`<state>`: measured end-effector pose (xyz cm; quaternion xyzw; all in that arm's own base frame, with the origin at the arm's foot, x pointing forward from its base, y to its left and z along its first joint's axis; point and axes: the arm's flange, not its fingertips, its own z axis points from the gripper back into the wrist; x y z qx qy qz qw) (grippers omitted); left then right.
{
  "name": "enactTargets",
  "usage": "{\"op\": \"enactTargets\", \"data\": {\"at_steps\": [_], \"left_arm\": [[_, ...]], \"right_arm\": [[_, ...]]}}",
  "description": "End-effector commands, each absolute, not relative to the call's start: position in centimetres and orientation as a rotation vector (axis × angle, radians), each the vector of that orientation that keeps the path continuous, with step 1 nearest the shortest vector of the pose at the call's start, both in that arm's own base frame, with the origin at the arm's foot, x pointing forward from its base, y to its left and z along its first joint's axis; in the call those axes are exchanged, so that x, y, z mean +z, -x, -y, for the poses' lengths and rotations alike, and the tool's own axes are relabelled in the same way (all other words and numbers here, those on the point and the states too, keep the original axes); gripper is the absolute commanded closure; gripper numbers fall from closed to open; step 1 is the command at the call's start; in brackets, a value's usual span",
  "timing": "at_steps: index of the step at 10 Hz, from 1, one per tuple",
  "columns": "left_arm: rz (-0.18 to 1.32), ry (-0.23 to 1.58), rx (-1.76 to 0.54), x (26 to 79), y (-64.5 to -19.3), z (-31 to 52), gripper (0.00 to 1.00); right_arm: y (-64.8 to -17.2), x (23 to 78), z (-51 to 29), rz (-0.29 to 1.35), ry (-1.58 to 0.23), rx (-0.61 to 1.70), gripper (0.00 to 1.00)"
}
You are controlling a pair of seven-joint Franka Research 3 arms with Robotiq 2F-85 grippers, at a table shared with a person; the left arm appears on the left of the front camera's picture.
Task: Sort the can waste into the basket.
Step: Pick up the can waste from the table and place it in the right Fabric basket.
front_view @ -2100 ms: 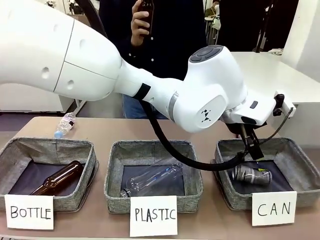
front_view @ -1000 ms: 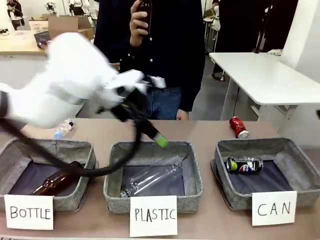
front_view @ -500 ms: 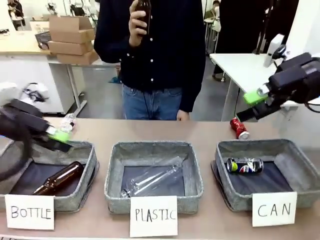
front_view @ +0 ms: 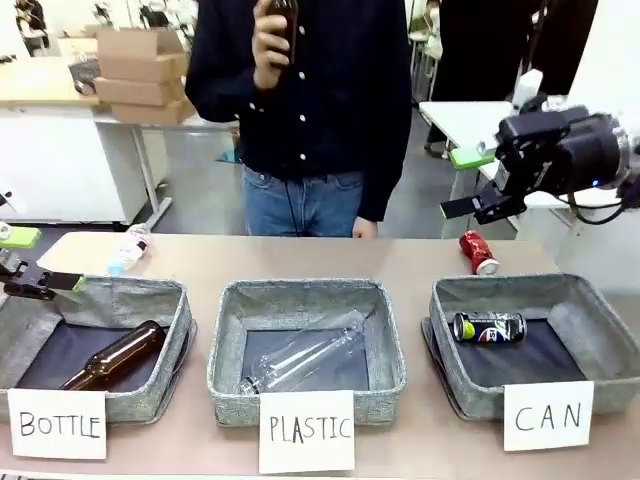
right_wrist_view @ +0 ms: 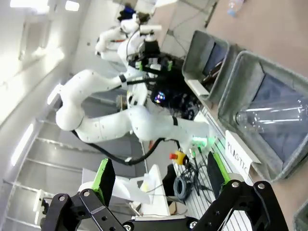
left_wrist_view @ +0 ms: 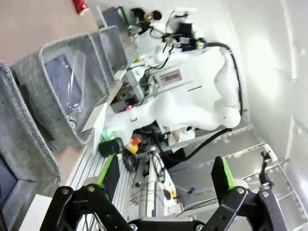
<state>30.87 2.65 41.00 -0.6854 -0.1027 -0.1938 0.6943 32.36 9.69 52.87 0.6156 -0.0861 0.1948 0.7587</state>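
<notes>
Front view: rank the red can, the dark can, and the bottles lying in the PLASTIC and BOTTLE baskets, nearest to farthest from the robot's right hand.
From the right hand, raised and open at the right:
1. red can, on the table behind the CAN basket.
2. dark can, inside that basket.
3. clear bottle, PLASTIC basket, middle.
4. brown bottle, BOTTLE basket, far left.

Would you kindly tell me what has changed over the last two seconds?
The left claw pulled away from the CAN basket and swung far left, open. The right claw came in upper right, open. The dark can shifted slightly inside the basket. The red can stayed on the table.
</notes>
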Motion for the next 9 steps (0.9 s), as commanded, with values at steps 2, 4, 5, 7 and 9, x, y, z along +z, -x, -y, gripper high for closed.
{"op": "enactTargets", "data": {"at_steps": [2,4,5,7,9], "left_arm": [[0.208,1.483,-0.457,41.31,-31.04,-1.72,0.00],[0.208,1.483,-0.457,41.31,-31.04,-1.72,0.00],[0.208,1.483,-0.457,41.31,-31.04,-1.72,0.00],[0.208,1.483,-0.457,41.31,-31.04,-1.72,0.00],[0.208,1.483,-0.457,41.31,-31.04,-1.72,0.00]], "right_arm": [[-31.70,53.17,-9.46,0.195,-1.321,0.478,0.00],[-31.70,53.17,-9.46,0.195,-1.321,0.478,0.00],[-31.70,53.17,-9.46,0.195,-1.321,0.478,0.00],[-31.70,53.17,-9.46,0.195,-1.321,0.478,0.00],[-31.62,53.48,-9.41,0.189,-1.325,0.451,0.00]]}}
